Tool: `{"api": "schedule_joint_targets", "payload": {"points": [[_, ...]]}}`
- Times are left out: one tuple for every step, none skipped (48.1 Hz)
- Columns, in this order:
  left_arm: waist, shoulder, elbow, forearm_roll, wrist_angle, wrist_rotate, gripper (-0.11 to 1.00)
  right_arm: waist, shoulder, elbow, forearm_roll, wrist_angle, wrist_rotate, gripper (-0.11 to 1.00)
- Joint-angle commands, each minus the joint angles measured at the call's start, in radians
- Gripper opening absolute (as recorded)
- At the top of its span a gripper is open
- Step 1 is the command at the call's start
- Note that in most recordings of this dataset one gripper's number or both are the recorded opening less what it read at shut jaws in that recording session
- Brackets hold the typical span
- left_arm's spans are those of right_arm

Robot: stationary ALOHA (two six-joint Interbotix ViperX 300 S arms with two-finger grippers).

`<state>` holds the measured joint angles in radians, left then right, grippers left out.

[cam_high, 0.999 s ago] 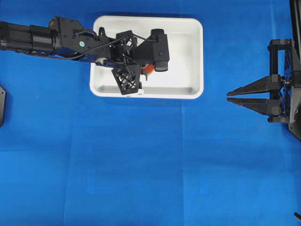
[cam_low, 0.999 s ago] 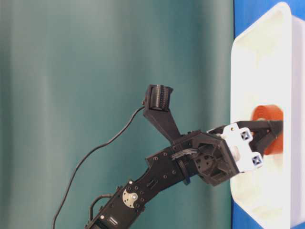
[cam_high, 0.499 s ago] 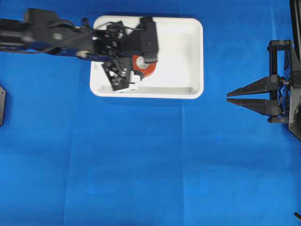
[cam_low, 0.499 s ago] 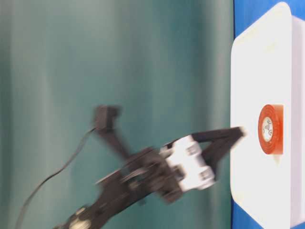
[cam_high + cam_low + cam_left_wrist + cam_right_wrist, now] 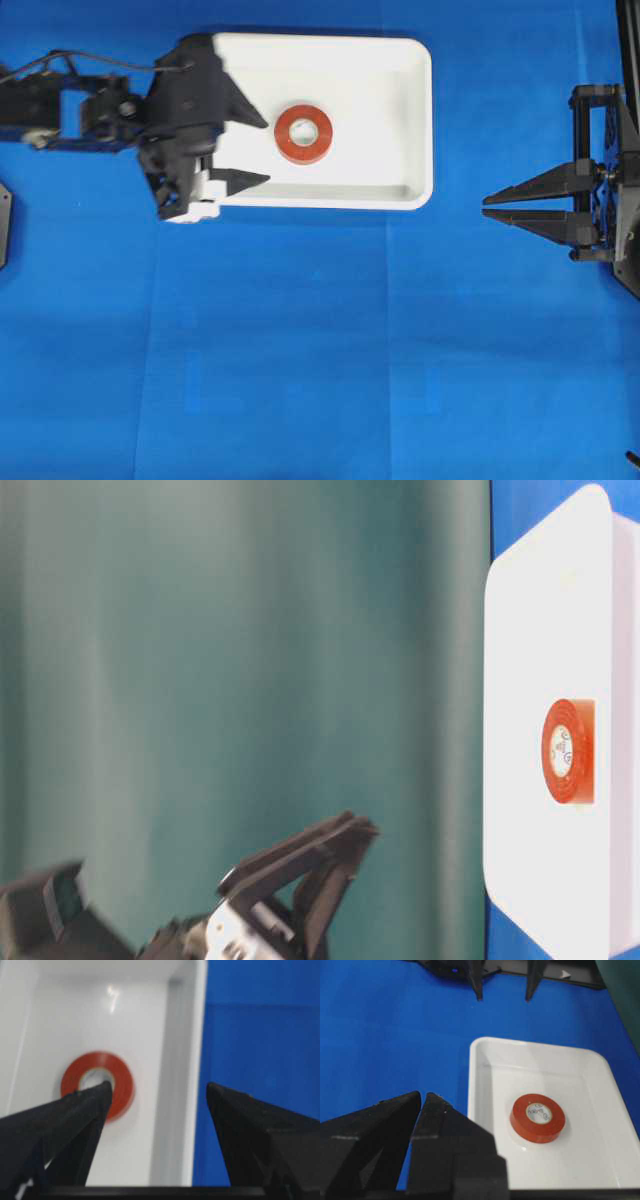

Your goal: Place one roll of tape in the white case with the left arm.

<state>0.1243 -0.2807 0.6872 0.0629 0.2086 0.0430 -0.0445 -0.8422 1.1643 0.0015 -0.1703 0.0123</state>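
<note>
The orange-red roll of tape [image 5: 305, 133] lies flat inside the white case [image 5: 385, 120], near its middle. My left gripper [image 5: 266, 150] is open and empty. It hovers over the case's left end, and its fingertips stop just short of the roll. In the left wrist view the roll [image 5: 122, 1080] shows partly behind one finger, and the gripper [image 5: 157, 1091] straddles the case's rim [image 5: 192, 1060]. My right gripper [image 5: 486, 207] is shut and empty, well right of the case. The right wrist view shows the roll [image 5: 537, 1117], the case [image 5: 492, 1085] and the right gripper [image 5: 422, 1096].
A blue cloth [image 5: 320, 350] covers the table. A black part [image 5: 3, 225] sits at the left edge. In the table-level view the left gripper [image 5: 350, 855] is raised away from the case [image 5: 545, 630], with a green curtain behind.
The left gripper let go of the roll, opened and drew back to the left and up out of the case. The roll now lies flat in the case. The right arm has not moved.
</note>
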Motion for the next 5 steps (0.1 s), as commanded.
{"api": "schedule_joint_targets", "payload": {"points": [[-0.011,-0.066,0.041,-0.003,-0.089,-0.002,0.72,-0.002,0.002,-0.014,0.002,-0.008,0.002,0.02],[-0.012,-0.077,0.057,-0.003,-0.106,-0.002,0.72,-0.002,0.003,-0.012,0.003,-0.009,0.002,0.02],[-0.015,-0.097,0.075,-0.005,-0.132,-0.003,0.72,-0.002,0.003,-0.014,0.003,-0.009,0.002,0.02],[-0.017,-0.107,0.087,-0.005,-0.149,-0.003,0.72,-0.002,0.002,-0.014,0.003,-0.009,0.000,0.02],[-0.018,-0.118,0.098,-0.006,-0.161,-0.003,0.72,-0.002,0.003,-0.014,0.002,-0.009,0.002,0.02]]}}
